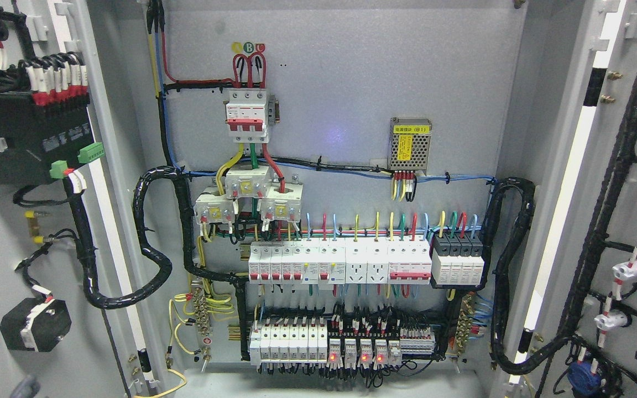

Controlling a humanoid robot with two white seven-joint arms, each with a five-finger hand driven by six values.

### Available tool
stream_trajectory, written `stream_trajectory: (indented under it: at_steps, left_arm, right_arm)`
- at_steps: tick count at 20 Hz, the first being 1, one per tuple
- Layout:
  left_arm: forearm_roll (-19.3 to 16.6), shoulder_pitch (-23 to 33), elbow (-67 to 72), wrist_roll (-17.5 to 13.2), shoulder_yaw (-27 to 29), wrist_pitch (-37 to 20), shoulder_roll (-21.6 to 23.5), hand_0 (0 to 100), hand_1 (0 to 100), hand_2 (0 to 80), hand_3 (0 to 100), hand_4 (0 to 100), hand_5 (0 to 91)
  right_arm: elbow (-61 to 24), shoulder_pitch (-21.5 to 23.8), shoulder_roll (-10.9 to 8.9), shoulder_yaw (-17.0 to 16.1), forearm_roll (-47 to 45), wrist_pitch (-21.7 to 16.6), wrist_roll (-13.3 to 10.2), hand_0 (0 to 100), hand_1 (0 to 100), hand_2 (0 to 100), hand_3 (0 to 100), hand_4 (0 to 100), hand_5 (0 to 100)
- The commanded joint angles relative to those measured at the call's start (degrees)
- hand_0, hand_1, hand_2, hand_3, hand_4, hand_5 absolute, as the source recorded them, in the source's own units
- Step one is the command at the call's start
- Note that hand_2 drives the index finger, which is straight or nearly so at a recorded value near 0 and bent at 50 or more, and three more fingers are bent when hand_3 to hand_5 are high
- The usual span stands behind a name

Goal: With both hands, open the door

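Only the tip of one hand of the robot shows in the head view, so the hands' state cannot be told, while the left door (14, 221) and the right door (628, 221) stand swung wide, baring the cabinet's breakers (340, 265); opening looks not quite finished.

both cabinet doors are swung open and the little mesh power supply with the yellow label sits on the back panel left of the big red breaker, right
Not quite. In the head view the mesh power supply sits right of the red breaker, not left. Both doors, left door and right door, are indeed swung open.
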Motion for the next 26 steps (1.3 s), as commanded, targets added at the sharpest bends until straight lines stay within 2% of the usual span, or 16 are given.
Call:
stream_trajectory:
  at_steps: [1,5,11,15,19,22,26]
  left_arm:
    - [1.1,-3.0,8.9,0.3,15.8,-49.8,5.8,0,0,0.0,0,0,0.0]
    - [1.7,-3.2,12.0,0.3,18.0,-49.8,7.0,0,0,0.0,0,0,0.0]
    - [1.7,-3.6,15.2,0.3,18.5,-49.9,8.6,0,0,0.0,0,0,0.0]
    - [1.3,-7.3,21.0,0.3,18.3,-49.9,11.1,0,0,0.0,0,0,0.0]
    - [1.2,-11.0,28.8,0.2,17.2,-49.9,14.4,0,0,0.0,0,0,0.0]
    - [1.3,-14.4,34.1,0.3,11.5,-50.1,17.0,0,0,0.0,0,0,0.0]
    - [1.8,-13.1,31.9,0.9,7.4,-50.2,17.2,0,0,0.0,0,0,0.0]
  right_arm:
    - [1.3,1.6,0.12,-3.9,-0.6,0.0,0.0,0,0,0,0,0,0]
    - [-0.8,3.8,0.03,-1.9,-0.2,-0.1,0.0,0,0,0,0,0,0]
    - [-8.4,5.5,-0.40,5.8,0.3,-0.2,0.3,0,0,0,0,0,0]
    - [-10.2,5.6,-1.02,13.1,1.7,-0.2,0.6,0,0,0,0,0,0]
    - [-8.3,6.7,-2.51,21.6,11.7,-0.1,0.7,0,0,0,0,0,0]
    - [-3.6,8.9,-2.52,28.5,19.0,-0.1,0.7,0,0,0,0,0,0]
    - [6.6,9.2,-1.64,38.4,22.2,-0.2,0.7,0,0,0,0,0,0]
